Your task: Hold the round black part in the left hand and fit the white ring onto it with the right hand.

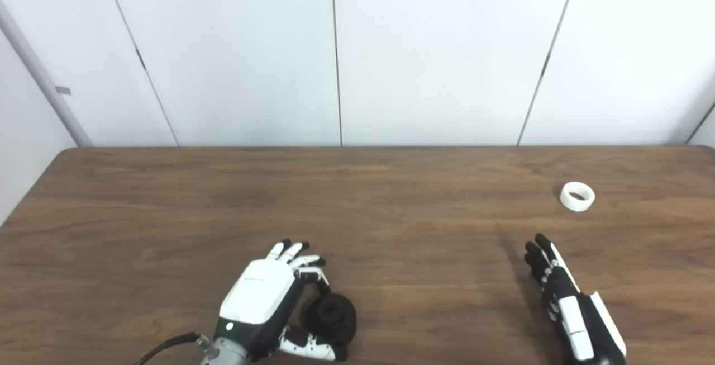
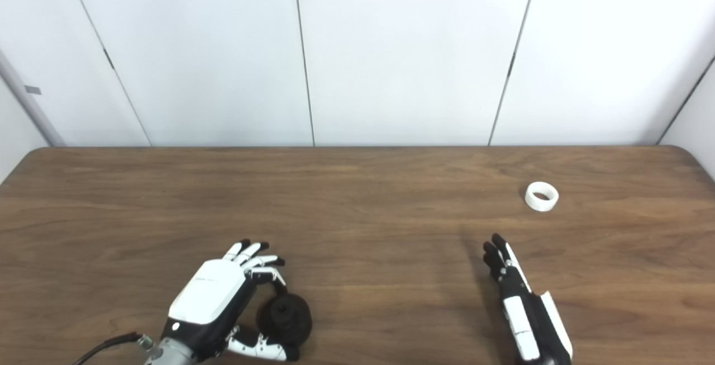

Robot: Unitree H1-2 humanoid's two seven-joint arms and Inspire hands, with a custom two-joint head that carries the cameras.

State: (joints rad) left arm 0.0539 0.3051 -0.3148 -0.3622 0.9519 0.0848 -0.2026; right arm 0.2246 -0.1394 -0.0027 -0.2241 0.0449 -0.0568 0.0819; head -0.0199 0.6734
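Observation:
The round black part (image 1: 330,318) sits near the table's front edge, left of centre. My left hand (image 1: 267,298) is shut on it: one finger curls over its far side and the thumb wraps its near side, while the other fingers stay stretched out. The white ring (image 1: 577,196) lies flat on the table at the far right, untouched. My right hand (image 1: 564,298) is open and edge-on at the front right, fingers straight and pointing away from me. It stops well short of the ring and holds nothing.
The brown wooden table (image 1: 391,214) reaches back to a white panelled wall (image 1: 335,52). Its rounded corners show at the far left and far right. A black cable (image 1: 167,348) trails from my left wrist.

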